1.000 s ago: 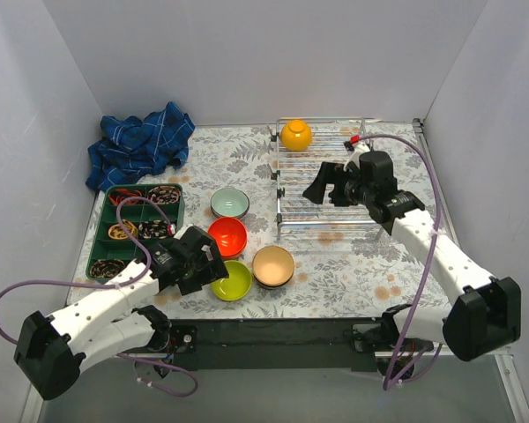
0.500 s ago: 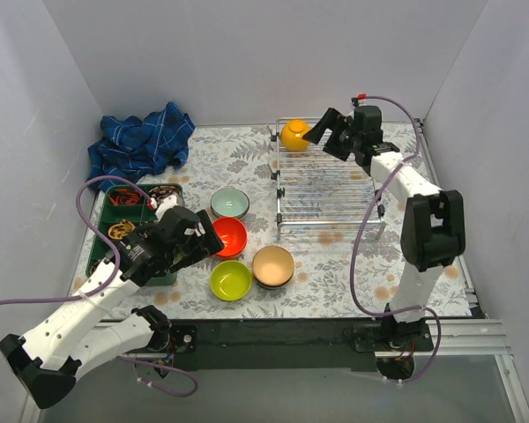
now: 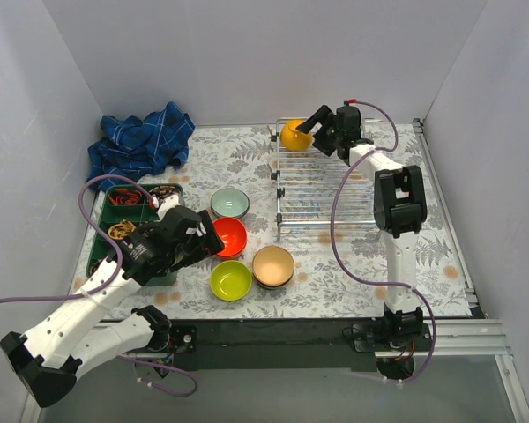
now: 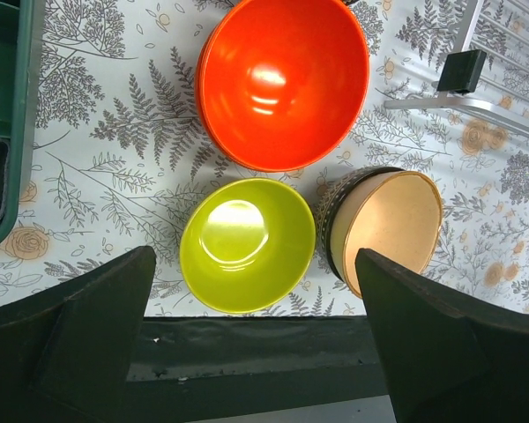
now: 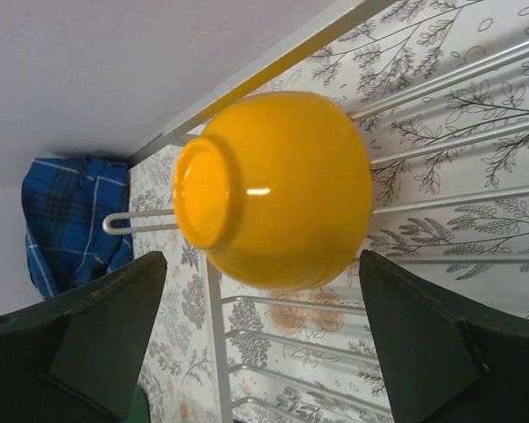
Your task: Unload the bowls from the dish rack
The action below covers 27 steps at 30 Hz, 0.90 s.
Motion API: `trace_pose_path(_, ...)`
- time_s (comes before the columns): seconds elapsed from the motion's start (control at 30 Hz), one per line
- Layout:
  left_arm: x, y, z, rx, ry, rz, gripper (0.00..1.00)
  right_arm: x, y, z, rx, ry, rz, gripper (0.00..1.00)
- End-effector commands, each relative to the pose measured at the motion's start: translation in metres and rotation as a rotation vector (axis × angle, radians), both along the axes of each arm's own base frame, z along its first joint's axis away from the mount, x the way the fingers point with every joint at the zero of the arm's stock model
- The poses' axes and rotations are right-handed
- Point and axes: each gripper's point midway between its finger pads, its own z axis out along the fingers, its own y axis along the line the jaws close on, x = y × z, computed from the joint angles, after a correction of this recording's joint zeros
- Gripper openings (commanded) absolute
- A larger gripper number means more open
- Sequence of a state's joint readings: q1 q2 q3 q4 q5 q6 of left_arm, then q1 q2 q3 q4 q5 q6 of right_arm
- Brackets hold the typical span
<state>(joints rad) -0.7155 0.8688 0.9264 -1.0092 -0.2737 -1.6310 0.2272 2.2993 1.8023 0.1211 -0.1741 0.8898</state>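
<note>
While left end effector [image 4: 254, 254] and right end effector [image 5: 260, 256] gape, the orange-yellow bowl [image 5: 273, 189] sits on dish rack [image 3: 322, 189]

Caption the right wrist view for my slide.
Right gripper, fingers open, straddling the orange-yellow bowl on the dish rack.

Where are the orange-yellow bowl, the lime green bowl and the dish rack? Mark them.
Orange-yellow glossy round bowl [image 5: 282, 189]: right wrist view, outer side wall.
Lime green glossy round bowl [image 4: 247, 242]: left wrist view, inner bottom.
Rectangular chrome wire dish rack [image 3: 322, 198]: top external view, bare floor wires.
</note>
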Motion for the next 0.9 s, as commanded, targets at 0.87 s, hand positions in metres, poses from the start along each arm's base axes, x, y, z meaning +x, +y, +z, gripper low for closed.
trace_pose_path(0.87, 0.002, 0.004, 0.000, 0.025, -0.020, -0.009, 0.98, 0.013, -0.006, -0.078, 0.010, 0.238, -0.097, 0.92)
